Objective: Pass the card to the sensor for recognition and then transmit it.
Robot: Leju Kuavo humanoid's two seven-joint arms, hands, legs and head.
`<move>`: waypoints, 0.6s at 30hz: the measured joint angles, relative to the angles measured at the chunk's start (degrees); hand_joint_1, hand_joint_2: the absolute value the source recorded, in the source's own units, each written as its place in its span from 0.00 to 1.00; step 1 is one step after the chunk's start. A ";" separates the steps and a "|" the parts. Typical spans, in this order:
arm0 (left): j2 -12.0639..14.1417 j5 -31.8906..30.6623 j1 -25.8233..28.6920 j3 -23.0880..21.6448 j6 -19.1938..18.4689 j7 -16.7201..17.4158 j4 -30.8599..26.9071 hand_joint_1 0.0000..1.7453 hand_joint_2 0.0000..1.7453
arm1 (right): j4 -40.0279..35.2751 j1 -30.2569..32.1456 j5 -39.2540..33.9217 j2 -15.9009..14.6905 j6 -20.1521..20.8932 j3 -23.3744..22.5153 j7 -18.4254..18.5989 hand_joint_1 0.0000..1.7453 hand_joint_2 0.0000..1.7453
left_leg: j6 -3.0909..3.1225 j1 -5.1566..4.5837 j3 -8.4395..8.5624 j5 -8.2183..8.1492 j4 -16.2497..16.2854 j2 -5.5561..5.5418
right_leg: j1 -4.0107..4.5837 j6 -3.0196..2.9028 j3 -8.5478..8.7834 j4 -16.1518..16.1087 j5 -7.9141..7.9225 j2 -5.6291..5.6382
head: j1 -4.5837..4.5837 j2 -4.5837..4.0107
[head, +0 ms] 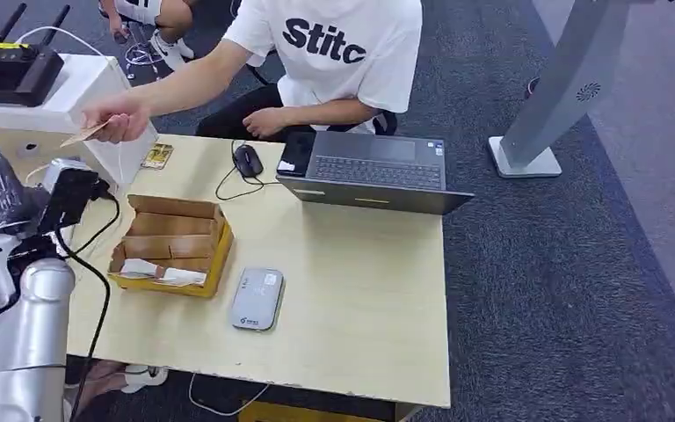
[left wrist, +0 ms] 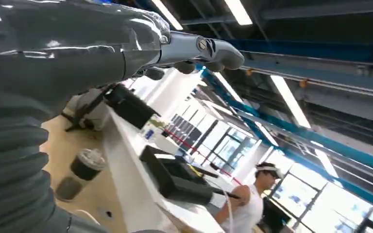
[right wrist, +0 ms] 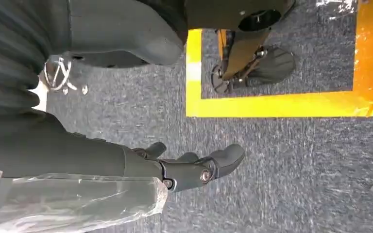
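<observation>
The card [head: 83, 134] sits pinched in a person's hand [head: 121, 117] (above the table [head: 360, 290]), apart from the robot's fingers; left hand [left wrist: 194, 51] and right hand [right wrist: 194, 167] loosely spread, empty.

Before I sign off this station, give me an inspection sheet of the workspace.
Surface: pale wooden table, bare at the right.
Job's things: card held by a person's hand; grey sensor flat on the table.
Clutter: cardboard box, laptop, mouse.
Hands: left hand raised, empty; right hand hanging over carpet, empty.
Cables: black cable along the left arm.
Surroundings: grey carpet, kiosk stand.
</observation>
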 joint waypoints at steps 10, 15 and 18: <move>-0.15 -5.05 2.23 -5.50 1.09 1.29 -3.24 0.00 1.00 | -0.02 0.75 -1.44 1.46 2.12 -1.40 -2.27 0.00 1.00 | -0.01 0.03 0.00 0.00 -0.02 0.02 | 0.03 -0.01 -0.04 0.02 -0.01 0.02 | -0.02 0.00; 0.24 -5.38 4.15 -5.83 1.57 1.95 -3.96 0.00 1.00 | -0.02 0.91 -0.74 1.90 2.08 -1.49 -2.32 0.00 1.00 | -0.01 0.05 -0.02 0.00 -0.02 0.02 | 0.04 -0.01 -0.04 0.02 -0.01 0.02 | -0.02 0.00; 0.70 -5.23 4.90 -5.83 1.57 2.34 -3.98 0.97 1.00 | 0.00 0.97 -0.52 2.12 2.03 -1.51 -2.32 0.00 1.00 | 0.00 0.04 -0.02 0.00 -0.02 0.02 | 0.04 -0.01 -0.03 0.02 -0.01 0.01 | 0.02 0.00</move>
